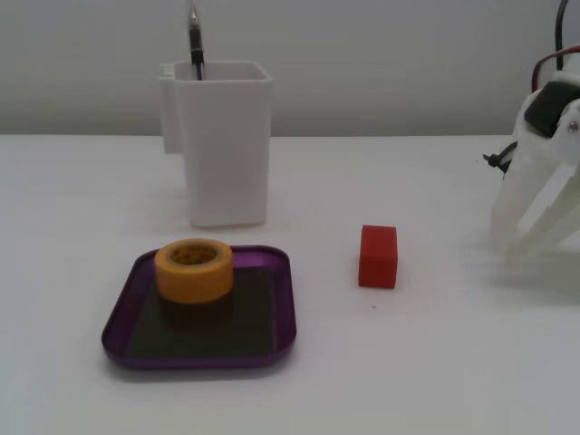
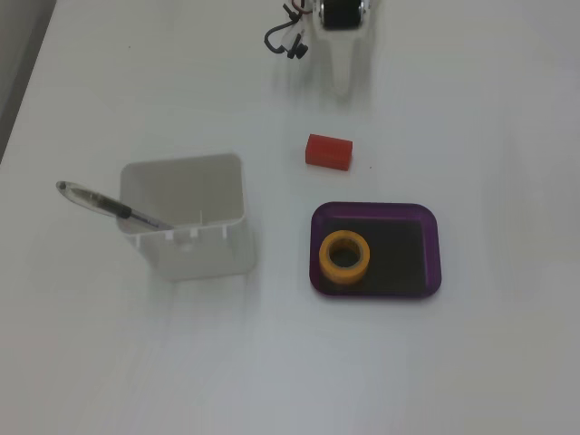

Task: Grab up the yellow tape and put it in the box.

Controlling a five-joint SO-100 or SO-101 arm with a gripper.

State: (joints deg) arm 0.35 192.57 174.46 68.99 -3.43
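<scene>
The yellow tape [image 1: 193, 269] lies flat with its hollow core up inside the box [image 1: 281, 308], a shallow purple tray, at the tray's back left in a fixed view. In another fixed view the yellow tape [image 2: 344, 256] sits at the left of the box [image 2: 430, 249]. My white gripper [image 1: 517, 249] is far off at the right edge, pointing down at the table, well clear of the tray. Its fingers converge at the tips and hold nothing. It also shows at the top of the other fixed view [image 2: 342, 83].
A small red block [image 1: 378, 256] stands on the table between the tray and the gripper. A tall white plastic container [image 1: 227, 145] with a pen [image 2: 109, 206] in it stands behind the tray. The table is white.
</scene>
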